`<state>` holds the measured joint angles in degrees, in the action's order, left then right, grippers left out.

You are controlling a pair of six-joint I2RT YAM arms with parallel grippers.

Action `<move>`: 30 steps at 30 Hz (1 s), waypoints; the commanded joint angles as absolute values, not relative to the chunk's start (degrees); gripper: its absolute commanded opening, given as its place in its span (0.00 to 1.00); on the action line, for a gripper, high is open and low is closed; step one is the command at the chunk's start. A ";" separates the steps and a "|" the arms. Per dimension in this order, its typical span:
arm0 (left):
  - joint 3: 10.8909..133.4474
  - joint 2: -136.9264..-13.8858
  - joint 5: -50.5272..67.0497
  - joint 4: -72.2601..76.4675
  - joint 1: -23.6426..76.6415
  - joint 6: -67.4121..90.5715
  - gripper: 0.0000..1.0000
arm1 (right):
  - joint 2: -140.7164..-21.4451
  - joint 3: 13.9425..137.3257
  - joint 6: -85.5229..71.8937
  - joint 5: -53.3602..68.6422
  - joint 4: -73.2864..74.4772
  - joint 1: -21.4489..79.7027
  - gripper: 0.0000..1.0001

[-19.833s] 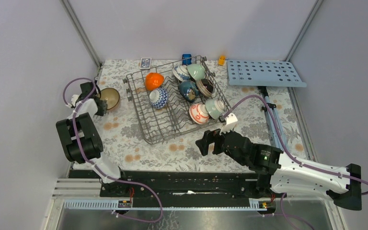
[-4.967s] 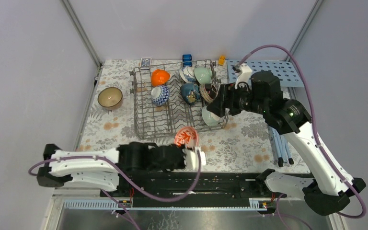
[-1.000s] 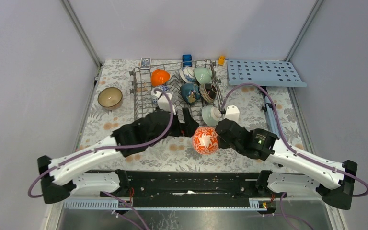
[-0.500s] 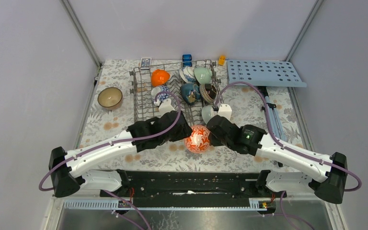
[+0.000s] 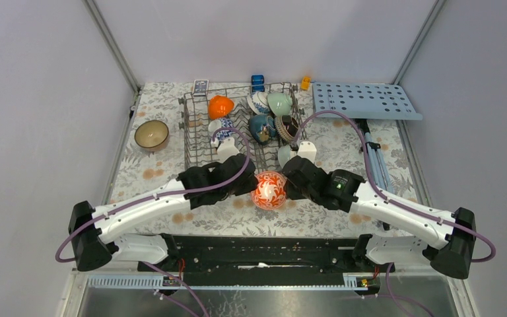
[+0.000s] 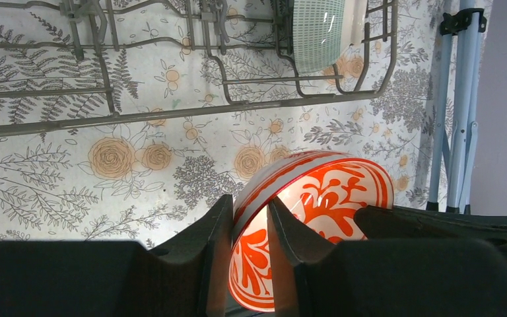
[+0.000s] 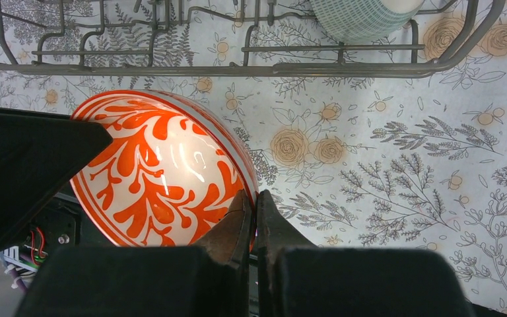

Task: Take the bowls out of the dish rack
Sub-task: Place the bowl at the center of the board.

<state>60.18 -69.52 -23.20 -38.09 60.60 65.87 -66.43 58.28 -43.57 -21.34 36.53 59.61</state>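
Observation:
A red-and-white patterned bowl (image 5: 269, 190) hangs above the table in front of the dish rack (image 5: 198, 165), between my two grippers. My left gripper (image 5: 251, 185) (image 6: 247, 205) is part open around the bowl's (image 6: 330, 191) left rim, one finger outside and one inside. My right gripper (image 5: 289, 186) (image 7: 251, 198) is shut on the bowl's (image 7: 152, 172) right rim. In the rack stand an orange bowl (image 5: 220, 105), a blue-and-white one (image 5: 219, 129), a pale green one (image 5: 278, 102), a dark blue one (image 5: 261, 127), a dark brown one (image 5: 285, 127) and a pale green one at the near right corner (image 5: 284, 156) (image 6: 317, 30) (image 7: 363, 16).
A brown bowl (image 5: 151, 135) sits upright on the flowered cloth left of the rack. A light-blue board with holes (image 5: 366, 100) lies at the back right, with blue-grey rods (image 5: 376, 168) below it. Small items (image 5: 200, 86) (image 5: 257, 80) (image 5: 305, 82) lie behind the rack.
My right gripper has closed from wide open onto the bowl's rim. My left gripper has moved far to the right, to the bowl, and my right gripper has barely moved.

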 commanded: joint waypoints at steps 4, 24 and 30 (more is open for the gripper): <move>58.56 -69.29 -23.40 -36.28 60.51 65.17 0.28 | -66.26 61.44 -45.01 -20.94 31.91 59.11 0.00; 55.42 -69.43 -19.95 -33.38 60.47 62.67 0.38 | -66.26 61.76 -45.29 -20.71 32.45 59.14 0.00; 54.81 -69.27 -19.15 -32.37 60.47 61.68 0.22 | -65.91 62.13 -44.91 -20.92 32.71 59.14 0.00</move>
